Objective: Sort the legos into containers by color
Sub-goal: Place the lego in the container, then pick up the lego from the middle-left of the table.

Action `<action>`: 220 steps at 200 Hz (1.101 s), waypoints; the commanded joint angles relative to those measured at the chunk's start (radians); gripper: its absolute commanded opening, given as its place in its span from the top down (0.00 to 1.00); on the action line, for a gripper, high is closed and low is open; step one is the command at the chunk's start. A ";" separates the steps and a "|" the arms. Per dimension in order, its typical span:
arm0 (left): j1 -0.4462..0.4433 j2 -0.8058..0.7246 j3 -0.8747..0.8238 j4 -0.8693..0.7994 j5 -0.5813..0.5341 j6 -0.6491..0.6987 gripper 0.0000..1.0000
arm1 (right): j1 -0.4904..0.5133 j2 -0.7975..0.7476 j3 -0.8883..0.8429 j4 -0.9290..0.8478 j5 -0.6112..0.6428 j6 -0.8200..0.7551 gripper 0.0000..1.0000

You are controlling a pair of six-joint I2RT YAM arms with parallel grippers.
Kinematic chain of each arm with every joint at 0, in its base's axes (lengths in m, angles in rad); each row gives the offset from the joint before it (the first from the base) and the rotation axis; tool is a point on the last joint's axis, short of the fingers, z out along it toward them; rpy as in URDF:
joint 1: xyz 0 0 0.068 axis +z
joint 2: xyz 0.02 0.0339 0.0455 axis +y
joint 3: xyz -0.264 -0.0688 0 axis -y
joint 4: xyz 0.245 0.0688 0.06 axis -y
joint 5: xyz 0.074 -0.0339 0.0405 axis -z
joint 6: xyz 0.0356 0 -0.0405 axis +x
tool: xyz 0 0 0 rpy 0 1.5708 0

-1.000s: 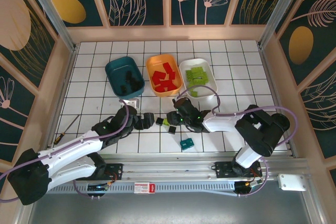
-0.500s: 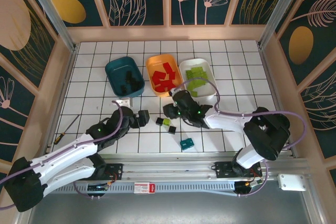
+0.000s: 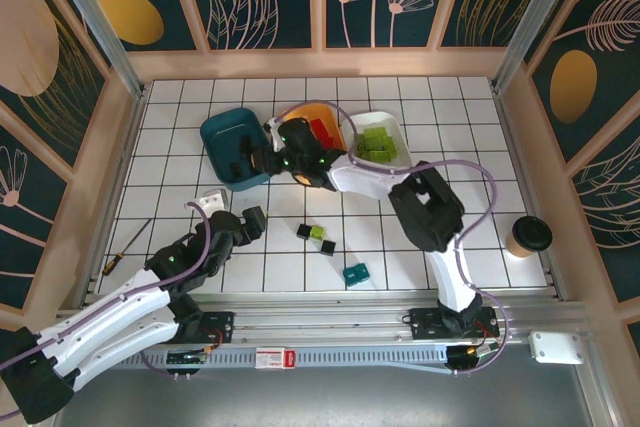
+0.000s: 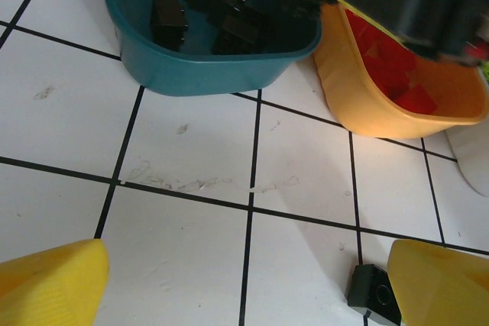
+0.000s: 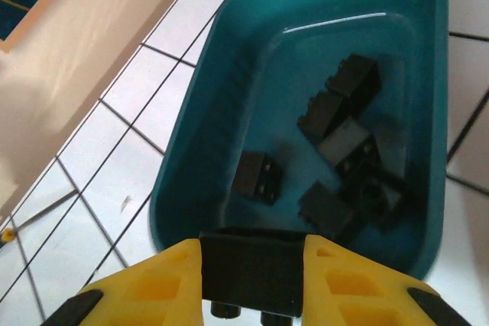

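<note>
My right gripper [image 5: 252,265] is shut on a black lego [image 5: 252,274], held over the near rim of the dark teal container [image 5: 229,135], which holds several black legos [image 5: 348,85]. From above, the right gripper [image 3: 270,159] sits at the teal container's [image 3: 225,135] right edge, its arm crossing the orange container [image 3: 322,125] of red legos. The white container [image 3: 378,142] holds green legos. My left gripper [image 4: 244,292] is open over bare tile, a black lego [image 4: 373,302] beside its right finger. Loose on the table are a black lego [image 3: 304,231], a green one [image 3: 317,234], another black one [image 3: 327,247] and a teal one [image 3: 355,273].
A round black cup [image 3: 527,235] stands at the right of the table. A screwdriver [image 3: 125,247] lies near the left wall.
The right arm has swung from the loose bricks at mid-table up and left to the teal container, carrying a black brick. The left gripper has drawn back leftward.
</note>
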 commanded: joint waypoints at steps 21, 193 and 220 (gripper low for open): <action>-0.004 -0.005 -0.020 -0.003 0.041 0.010 0.04 | -0.040 0.148 0.214 -0.065 -0.068 0.034 0.58; -0.123 0.501 0.045 0.329 0.401 0.215 0.20 | -0.079 -0.687 -0.868 0.183 0.180 0.130 0.37; -0.158 0.588 0.069 0.327 0.391 0.243 0.24 | -0.096 -0.750 -0.911 0.184 0.193 0.146 0.37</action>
